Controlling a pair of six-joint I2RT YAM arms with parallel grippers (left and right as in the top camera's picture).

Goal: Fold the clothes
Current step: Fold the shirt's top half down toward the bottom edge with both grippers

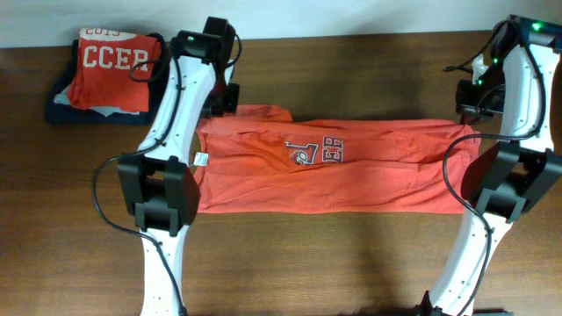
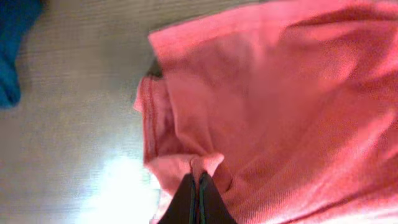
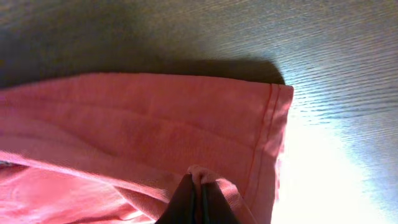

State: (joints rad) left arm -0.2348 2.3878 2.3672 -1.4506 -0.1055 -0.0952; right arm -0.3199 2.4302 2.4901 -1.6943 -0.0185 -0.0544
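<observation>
On the table [image 1: 351,263], seen from overhead, the orange shirt [image 1: 334,167] is lying stretched sideways as a long band, print facing up. The left pincer [image 1: 219,96] is sitting at its upper left corner and the right pincer [image 1: 474,110] at its upper right corner. A folded pile [image 1: 105,75] is resting at the far left, apart from the shirt.

Left wrist: the left pincer [image 2: 198,186] is clamping a pinch of the orange shirt [image 2: 280,93] by a bunched edge, with blue cloth [image 2: 12,50] showing at top left.

Right wrist: the right pincer [image 3: 199,193] is clamping a raised fold of the orange shirt [image 3: 155,130] near its stitched hem corner.
</observation>
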